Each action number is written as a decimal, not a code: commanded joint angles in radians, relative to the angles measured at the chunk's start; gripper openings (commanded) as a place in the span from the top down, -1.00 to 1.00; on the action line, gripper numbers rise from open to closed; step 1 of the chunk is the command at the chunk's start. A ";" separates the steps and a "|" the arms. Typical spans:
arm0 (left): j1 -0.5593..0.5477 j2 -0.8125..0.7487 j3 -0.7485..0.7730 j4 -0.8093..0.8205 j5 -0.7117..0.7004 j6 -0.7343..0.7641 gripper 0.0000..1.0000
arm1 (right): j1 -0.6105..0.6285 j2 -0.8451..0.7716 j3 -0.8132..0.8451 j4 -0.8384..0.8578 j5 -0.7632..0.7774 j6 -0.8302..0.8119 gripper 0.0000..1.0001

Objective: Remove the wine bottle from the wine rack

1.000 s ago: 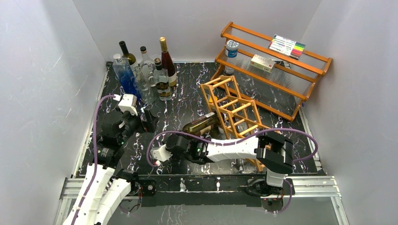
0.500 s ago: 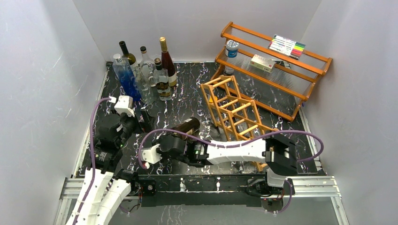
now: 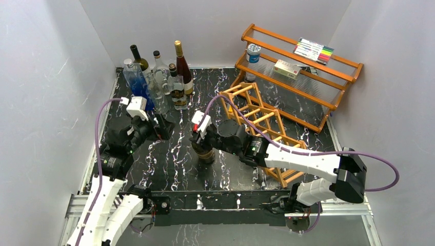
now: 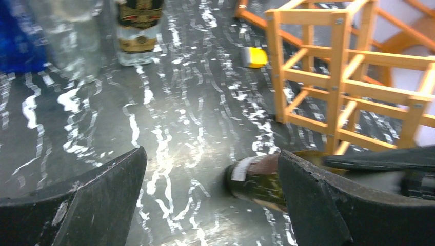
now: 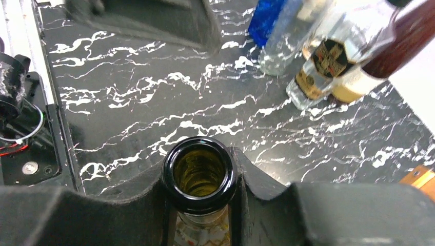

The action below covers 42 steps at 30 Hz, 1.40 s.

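The right gripper (image 3: 201,137) clamps the neck of the bottle (image 3: 206,152), upright at the rack's (image 3: 259,128) 8 o'clock, clear of it. The left gripper (image 3: 163,128) hangs wide apart at the bottle's 10 o'clock.

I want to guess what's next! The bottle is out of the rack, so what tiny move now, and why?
Probably the right gripper should open and let go: the wine bottle, held by its neck, looks upright on the table, apart from the wine rack. Its base contact is unclear.
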<state>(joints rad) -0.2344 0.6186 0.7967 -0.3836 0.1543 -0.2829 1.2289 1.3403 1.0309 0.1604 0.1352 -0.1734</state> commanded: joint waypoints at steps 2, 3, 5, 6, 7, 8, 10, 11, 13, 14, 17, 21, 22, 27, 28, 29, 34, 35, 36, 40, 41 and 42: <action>0.006 0.117 0.136 0.052 0.300 -0.081 -0.96 | -0.022 -0.010 -0.020 0.156 -0.016 0.125 1.00; 0.005 0.132 0.153 0.054 0.329 -0.084 -0.96 | -0.027 -0.008 -0.031 0.157 -0.011 0.139 1.00; 0.005 0.147 0.180 0.057 0.376 -0.084 -0.96 | -0.042 -0.010 -0.049 0.159 0.005 0.164 1.00; 0.005 0.147 0.191 0.057 0.393 -0.086 -0.96 | -0.050 -0.012 -0.060 0.166 0.010 0.176 1.00; 0.005 0.149 0.200 0.057 0.412 -0.089 -0.96 | -0.056 -0.015 -0.071 0.170 0.015 0.188 1.00; 0.005 0.151 0.208 0.057 0.428 -0.094 -0.96 | -0.061 -0.016 -0.079 0.175 0.021 0.199 1.00; 0.006 0.161 0.226 0.058 0.462 -0.113 -0.97 | -0.072 -0.019 -0.092 0.171 0.044 0.222 1.00; 0.006 0.170 0.231 0.062 0.478 -0.124 -0.97 | -0.075 -0.023 -0.097 0.168 0.055 0.230 1.00; 0.005 0.186 0.239 0.071 0.504 -0.149 -0.96 | -0.081 -0.030 -0.101 0.157 0.103 0.246 0.78; 0.006 0.193 0.241 0.073 0.507 -0.162 -0.96 | -0.085 -0.032 -0.103 0.151 0.109 0.248 0.75; 0.005 0.210 0.249 0.077 0.519 -0.187 -0.96 | -0.092 -0.030 -0.102 0.139 0.105 0.230 0.68; 0.004 0.220 0.266 0.086 0.530 -0.217 -0.96 | -0.095 -0.017 -0.085 0.116 0.102 0.221 0.35; 0.003 0.219 0.271 0.086 0.531 -0.222 -0.96 | -0.095 -0.015 -0.081 0.113 0.101 0.219 0.25; 0.004 0.214 0.295 0.086 0.533 -0.239 -0.96 | -0.096 -0.015 -0.065 0.096 0.085 0.206 -0.19; 0.004 0.214 0.295 0.087 0.533 -0.242 -0.96 | -0.095 -0.015 -0.060 0.091 0.080 0.202 -0.26; 0.004 0.212 0.293 0.086 0.536 -0.244 -0.96 | -0.095 -0.016 -0.054 0.086 0.074 0.198 -0.32; 0.003 0.203 0.275 0.085 0.523 -0.248 -0.96 | -0.096 -0.040 -0.034 0.060 0.068 0.187 -0.75; 0.003 0.203 0.279 0.084 0.522 -0.250 -0.96 | -0.096 -0.051 -0.030 0.048 0.069 0.185 -0.88; 0.003 0.201 0.282 0.084 0.523 -0.251 -0.96 | -0.095 -0.065 -0.030 0.034 0.069 0.180 -0.96; -0.003 0.193 0.296 0.077 0.518 -0.239 -0.96 | -0.095 -0.162 -0.048 -0.013 0.083 0.154 -0.96; -0.007 0.194 0.300 0.069 0.511 -0.231 -0.96 | -0.095 -0.191 -0.051 -0.028 0.081 0.147 -0.96; -0.012 0.196 0.303 0.054 0.499 -0.218 -0.96 | -0.095 -0.219 -0.056 -0.046 0.078 0.140 -0.96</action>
<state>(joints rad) -0.2344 0.8341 1.0557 -0.3145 0.6544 -0.5175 1.1385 1.2575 0.9459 0.1268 0.2039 0.0044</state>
